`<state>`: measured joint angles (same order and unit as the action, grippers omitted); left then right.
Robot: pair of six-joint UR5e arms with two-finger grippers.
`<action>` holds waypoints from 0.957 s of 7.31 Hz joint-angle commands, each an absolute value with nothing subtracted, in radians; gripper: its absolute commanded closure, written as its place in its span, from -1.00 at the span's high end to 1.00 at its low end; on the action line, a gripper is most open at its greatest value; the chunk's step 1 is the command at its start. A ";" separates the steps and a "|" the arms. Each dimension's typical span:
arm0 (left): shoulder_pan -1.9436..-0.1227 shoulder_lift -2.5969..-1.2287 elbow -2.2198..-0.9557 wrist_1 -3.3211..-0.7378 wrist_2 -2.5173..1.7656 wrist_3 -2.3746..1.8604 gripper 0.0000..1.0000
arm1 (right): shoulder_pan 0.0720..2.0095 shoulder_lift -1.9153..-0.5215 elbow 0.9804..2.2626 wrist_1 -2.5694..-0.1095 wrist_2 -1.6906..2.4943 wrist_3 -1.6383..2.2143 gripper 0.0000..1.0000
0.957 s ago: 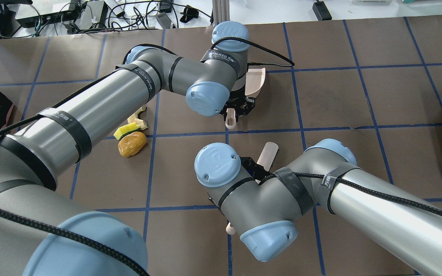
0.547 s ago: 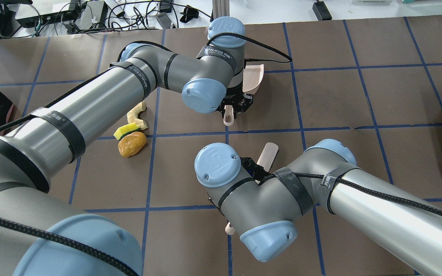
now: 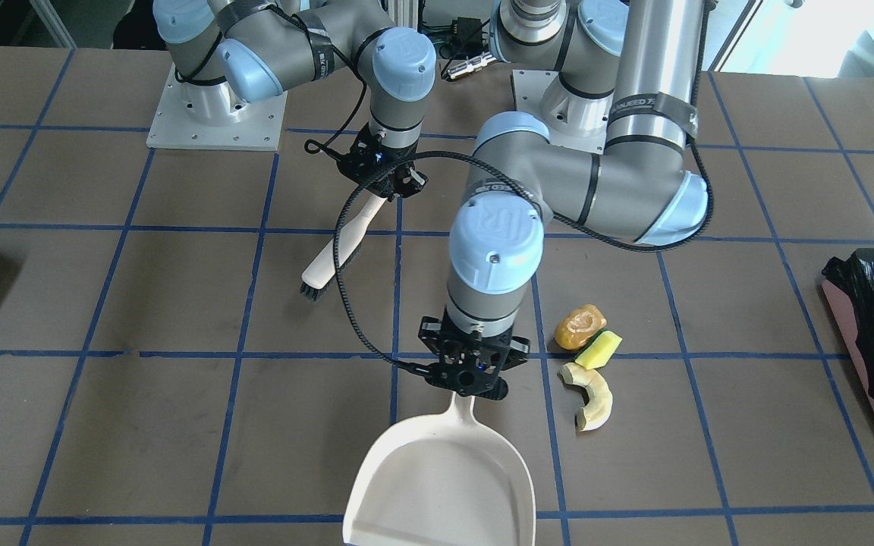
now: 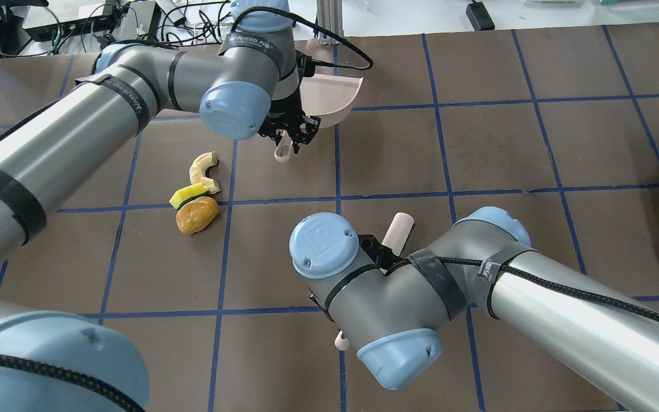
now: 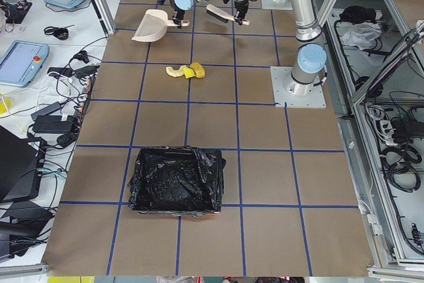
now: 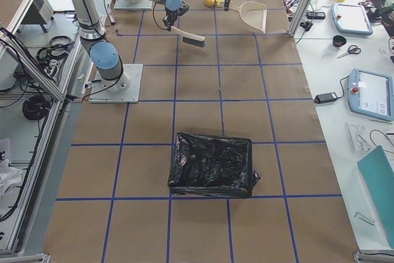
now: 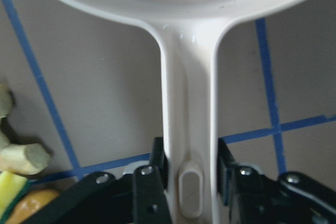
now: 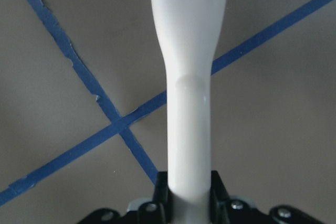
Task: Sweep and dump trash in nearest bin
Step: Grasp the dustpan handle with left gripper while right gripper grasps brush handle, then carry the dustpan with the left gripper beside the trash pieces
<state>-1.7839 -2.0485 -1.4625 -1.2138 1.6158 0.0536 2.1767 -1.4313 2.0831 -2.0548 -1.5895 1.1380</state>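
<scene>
Dustpan [image 4: 332, 94] swung toward far edge, left fingers [image 7: 158, 163] grasp it, right fingers [image 8: 161, 190] grasp brush [image 3: 334, 254]

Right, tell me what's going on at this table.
The left tool grips the handle of a white dustpan, held beside an orange-brown glossy lump, a yellow-green sponge-like block and a curved pale-yellow squash slice. The right tool holds a white brush further off. The pan is empty; the black-lined salmon-pink bin stands aside.
</scene>
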 commanded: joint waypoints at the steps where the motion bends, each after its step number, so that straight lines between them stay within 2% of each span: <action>1: -1.659 -1.988 -1.474 -1.256 1.698 0.290 -1.00 | 2.177 -1.431 2.082 -2.059 -1.589 1.135 -1.00; 4: -1.565 -1.924 -1.485 -1.307 1.701 0.557 -1.00 | 2.177 -1.433 2.080 -2.065 -1.589 1.143 -1.00; 7: -1.426 -1.870 -1.586 -1.287 1.695 0.968 -1.00 | 2.178 -1.434 2.082 -2.066 -1.594 1.134 -1.00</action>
<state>-1.4919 -1.8935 -1.5500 -1.2910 1.6984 0.7748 2.1779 -1.4347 2.0810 -2.0666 -1.5918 1.1361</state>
